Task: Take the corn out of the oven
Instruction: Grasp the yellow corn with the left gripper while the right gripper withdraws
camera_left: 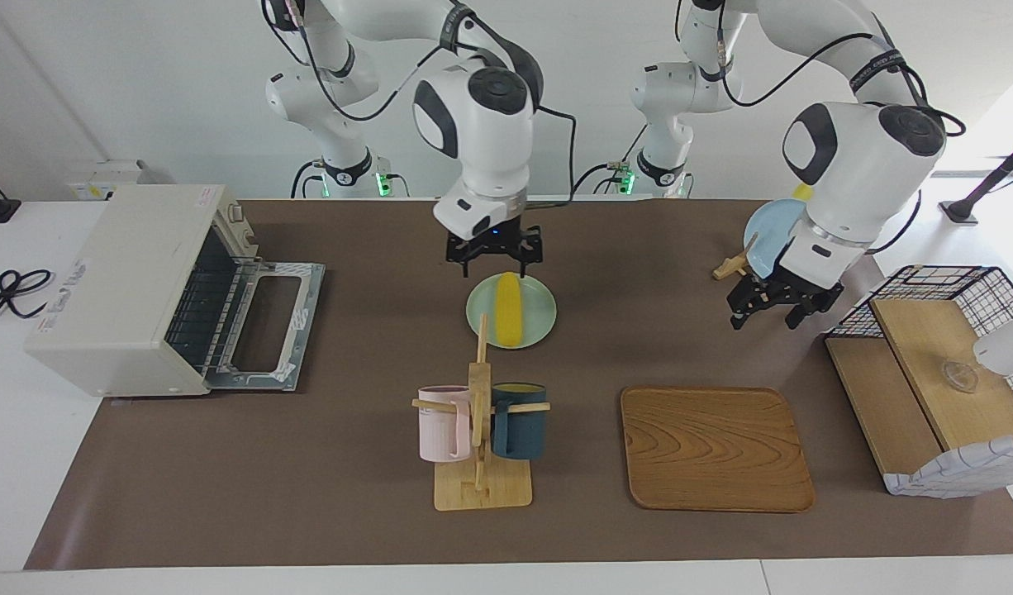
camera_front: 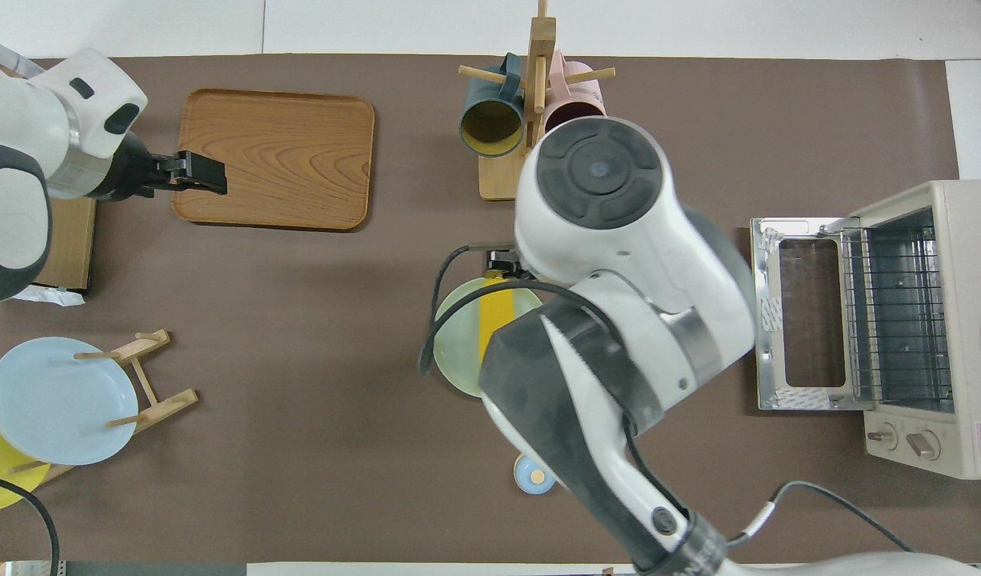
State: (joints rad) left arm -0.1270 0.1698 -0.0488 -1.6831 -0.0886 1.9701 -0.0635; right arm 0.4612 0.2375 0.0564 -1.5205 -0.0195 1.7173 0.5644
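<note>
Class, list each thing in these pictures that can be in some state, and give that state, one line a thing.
oven: door dropped open, rack bare.
corn: lying on the pale green plate, out of the oven.
right gripper: open, empty, raised over the plate's edge.
left gripper: open, empty, moving beside the wire basket.
mugs: hung on the wooden stand.
wooden tray: bare.

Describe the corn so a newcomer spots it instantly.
Start at the oven, door open, then go to mid-table. The corn lies on a pale green plate, just nearer the robots than the mug rack. It's the only bright yellow, elongated thing.
</note>
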